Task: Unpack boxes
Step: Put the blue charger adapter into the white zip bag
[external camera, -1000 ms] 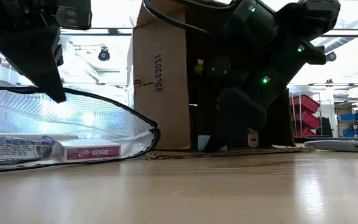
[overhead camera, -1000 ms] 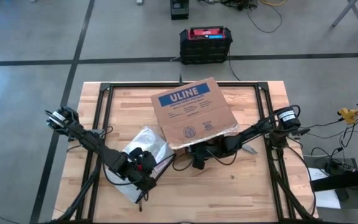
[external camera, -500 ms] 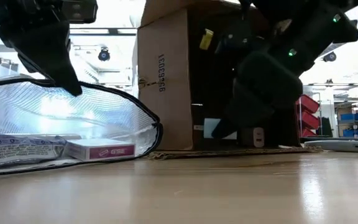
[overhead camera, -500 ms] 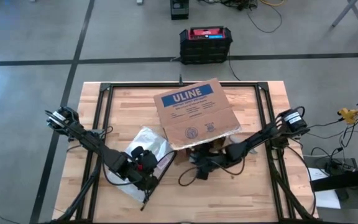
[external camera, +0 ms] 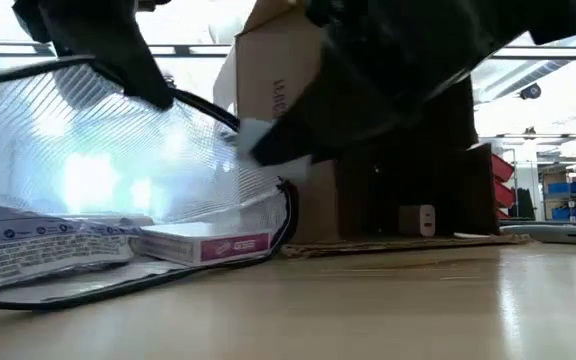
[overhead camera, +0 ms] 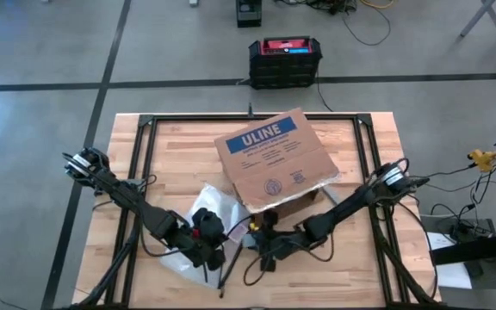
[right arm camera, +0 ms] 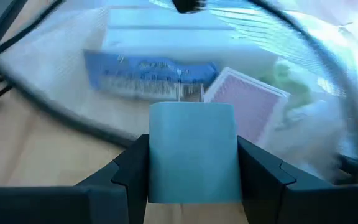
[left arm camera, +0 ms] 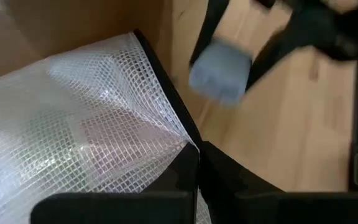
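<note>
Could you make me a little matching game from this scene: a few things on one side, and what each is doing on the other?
Things:
1. cardboard box
2. mesh bag
3. small pale block
4. pink carton

States:
A. lying inside the bag
B. clamped in the right pincer
C. its black edge pinched by the left pincer
D. standing on the table, blue label on top

Pairs: 1-D, 2-C, 3-B, 4-A

Left gripper low, fingers clamped tight; right gripper just beside it, arm stretched long, fingers closed around a small load.
</note>
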`<state>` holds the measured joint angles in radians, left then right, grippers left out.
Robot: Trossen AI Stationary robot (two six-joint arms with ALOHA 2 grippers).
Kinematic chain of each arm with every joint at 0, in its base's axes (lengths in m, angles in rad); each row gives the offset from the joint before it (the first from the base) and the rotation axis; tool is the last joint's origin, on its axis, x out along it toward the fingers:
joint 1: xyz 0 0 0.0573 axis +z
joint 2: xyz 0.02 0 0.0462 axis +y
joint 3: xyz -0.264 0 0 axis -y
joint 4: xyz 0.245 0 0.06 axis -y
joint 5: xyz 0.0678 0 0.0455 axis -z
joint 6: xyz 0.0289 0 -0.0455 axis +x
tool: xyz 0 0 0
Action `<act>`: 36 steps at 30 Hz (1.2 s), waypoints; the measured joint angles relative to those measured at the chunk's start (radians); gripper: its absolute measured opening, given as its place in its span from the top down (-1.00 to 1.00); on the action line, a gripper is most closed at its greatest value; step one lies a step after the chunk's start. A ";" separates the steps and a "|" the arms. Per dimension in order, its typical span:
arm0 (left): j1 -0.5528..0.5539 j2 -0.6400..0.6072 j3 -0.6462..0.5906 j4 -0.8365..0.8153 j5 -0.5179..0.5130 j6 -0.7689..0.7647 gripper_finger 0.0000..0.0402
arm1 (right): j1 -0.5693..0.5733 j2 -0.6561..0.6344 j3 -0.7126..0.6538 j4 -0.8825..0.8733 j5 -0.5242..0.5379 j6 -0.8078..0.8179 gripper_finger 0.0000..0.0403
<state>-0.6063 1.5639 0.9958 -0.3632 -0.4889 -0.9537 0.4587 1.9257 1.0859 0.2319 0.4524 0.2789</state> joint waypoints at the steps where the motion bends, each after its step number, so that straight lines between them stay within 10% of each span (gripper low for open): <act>1: -0.001 0.000 0.000 0.004 0.000 0.004 1.00 | -0.002 0.030 0.028 0.009 0.009 0.000 0.18; 10: -0.006 0.000 0.000 -0.006 0.026 0.030 1.00 | -0.075 0.266 0.306 0.012 0.174 -0.018 0.18; 22: -0.050 0.000 -0.003 -0.142 0.032 0.021 1.00 | -0.091 0.257 0.380 -0.115 0.168 -0.037 -0.63; 36: -0.056 0.000 -0.003 -0.157 0.024 0.001 1.00 | -0.005 0.245 0.376 -0.311 0.045 0.058 -0.15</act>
<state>-0.6624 1.5639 0.9924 -0.5205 -0.4652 -0.9527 0.4541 2.1710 1.4624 -0.0796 0.4971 0.3371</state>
